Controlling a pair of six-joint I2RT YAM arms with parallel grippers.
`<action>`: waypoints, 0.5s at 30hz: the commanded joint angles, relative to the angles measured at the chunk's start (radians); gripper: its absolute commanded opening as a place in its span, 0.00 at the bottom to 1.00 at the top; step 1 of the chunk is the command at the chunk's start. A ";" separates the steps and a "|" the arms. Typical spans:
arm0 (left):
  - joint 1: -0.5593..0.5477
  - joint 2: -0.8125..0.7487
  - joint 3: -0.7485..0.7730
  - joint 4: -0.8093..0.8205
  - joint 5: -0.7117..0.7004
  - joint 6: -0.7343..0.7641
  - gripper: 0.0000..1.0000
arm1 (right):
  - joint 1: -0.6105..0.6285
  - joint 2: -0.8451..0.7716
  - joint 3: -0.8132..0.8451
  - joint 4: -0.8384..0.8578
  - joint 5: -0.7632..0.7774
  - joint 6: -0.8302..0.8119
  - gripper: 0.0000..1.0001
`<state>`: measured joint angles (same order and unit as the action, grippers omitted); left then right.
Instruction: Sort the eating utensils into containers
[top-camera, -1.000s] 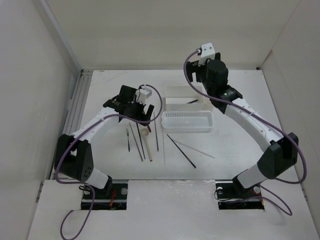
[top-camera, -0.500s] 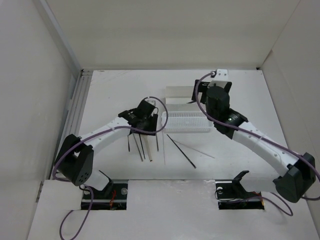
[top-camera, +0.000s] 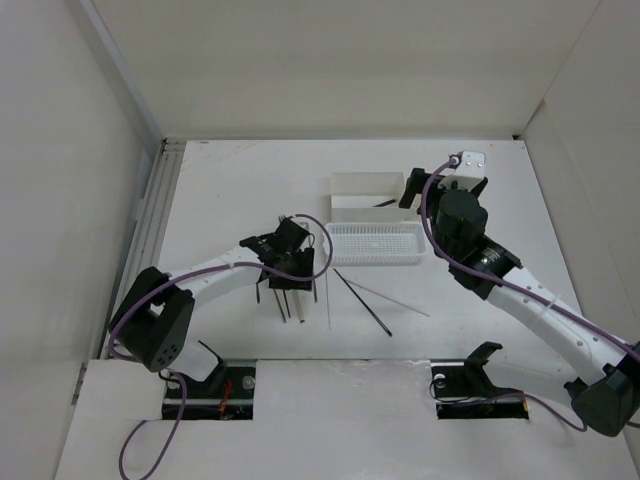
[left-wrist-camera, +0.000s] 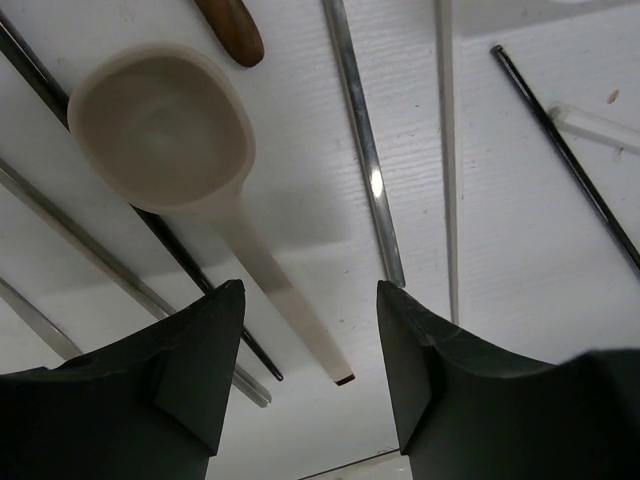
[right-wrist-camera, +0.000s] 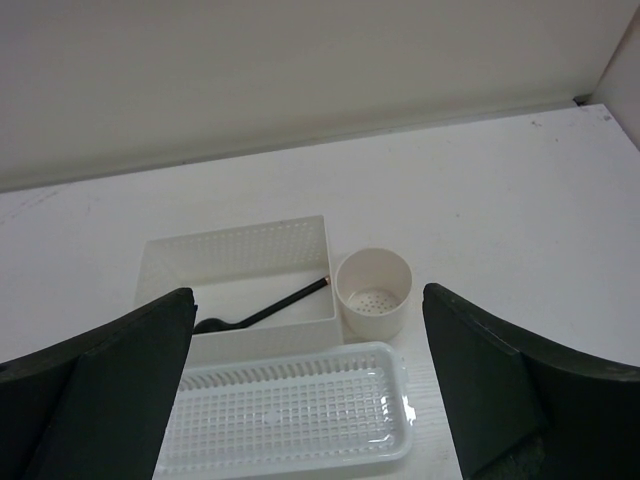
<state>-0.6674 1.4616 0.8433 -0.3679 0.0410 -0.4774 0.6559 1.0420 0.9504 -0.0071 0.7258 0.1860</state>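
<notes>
**Spoon framed for a pickup by the handle**

The left jaws are held part-spread astride the handle of the cream spoon (left-wrist-camera: 190, 170). Neither side of the handle is touched, so nothing is pinched. The spoon lies flat on the desk (top-camera: 220, 180), left of the middle and toward the near edge. It is flanked by silvery chopsticks (left-wrist-camera: 362, 150) and a dark chopstick (left-wrist-camera: 565, 150). A brown rounded tip (left-wrist-camera: 232, 25) beside its bowl is possibly a wooden handle, though too little of it is shown.

The spoon is judged light, stiff and smooth, so likely slippery. It is best taken across the thin handle, clear of the dark stick that appears to pass under it.

The right jaws are spread wide and empty above the containers toward the far edge. A dark utensil (right-wrist-camera: 265, 308) is seen inside the box (right-wrist-camera: 240, 250), with the cup (right-wrist-camera: 373, 290) just beside the box and the basket (right-wrist-camera: 290, 410) on its near side. No brand, label or writing can be read.
</notes>
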 joint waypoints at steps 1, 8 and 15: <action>-0.001 -0.003 -0.020 0.021 0.013 -0.035 0.52 | 0.005 -0.002 0.004 0.021 0.034 -0.011 1.00; 0.026 0.066 -0.029 0.064 0.025 -0.015 0.43 | 0.005 0.007 0.013 0.021 0.078 -0.043 1.00; 0.026 0.089 0.004 0.051 -0.003 -0.003 0.00 | 0.005 0.027 0.024 0.021 0.100 -0.076 1.00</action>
<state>-0.6437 1.5455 0.8265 -0.3069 0.0547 -0.4850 0.6559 1.0695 0.9504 -0.0093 0.7940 0.1349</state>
